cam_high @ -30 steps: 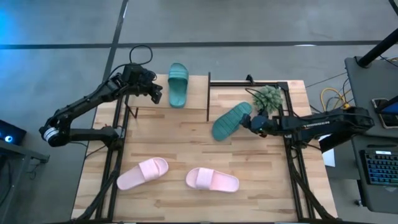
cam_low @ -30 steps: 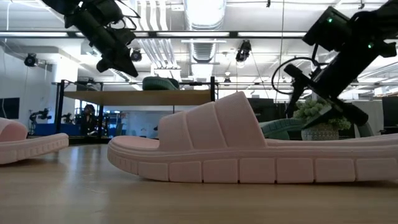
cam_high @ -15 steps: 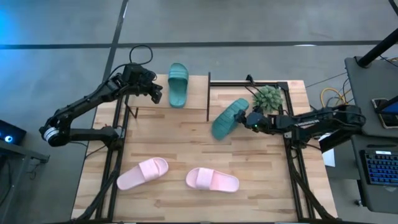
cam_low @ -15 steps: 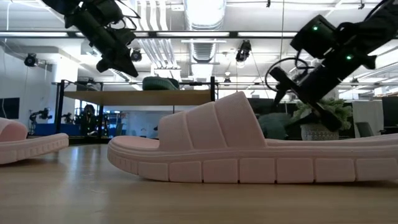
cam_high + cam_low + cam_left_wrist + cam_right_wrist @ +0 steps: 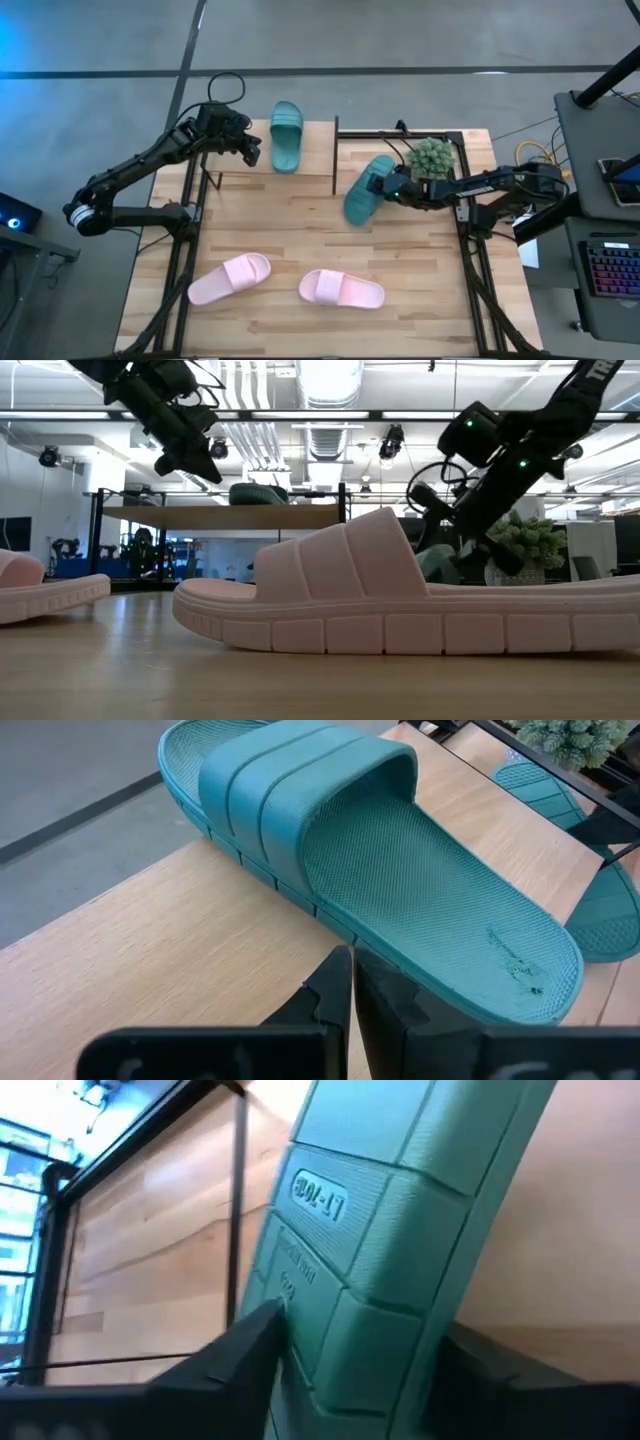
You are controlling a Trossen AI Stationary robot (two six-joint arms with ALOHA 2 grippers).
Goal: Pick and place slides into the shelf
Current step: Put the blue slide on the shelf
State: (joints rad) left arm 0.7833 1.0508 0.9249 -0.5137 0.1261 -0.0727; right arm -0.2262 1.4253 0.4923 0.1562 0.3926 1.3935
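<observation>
The right gripper [image 5: 386, 184] fingers [image 5: 235, 1350] clasp 1 teal slide [image 5: 366, 190] (tilted on edge); the left gripper [image 5: 252, 155], fingers pressed together, hovers beside another teal slide [image 5: 286, 136].

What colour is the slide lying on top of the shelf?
Teal green. The slide on the shelf shows best in the left wrist view.
</observation>
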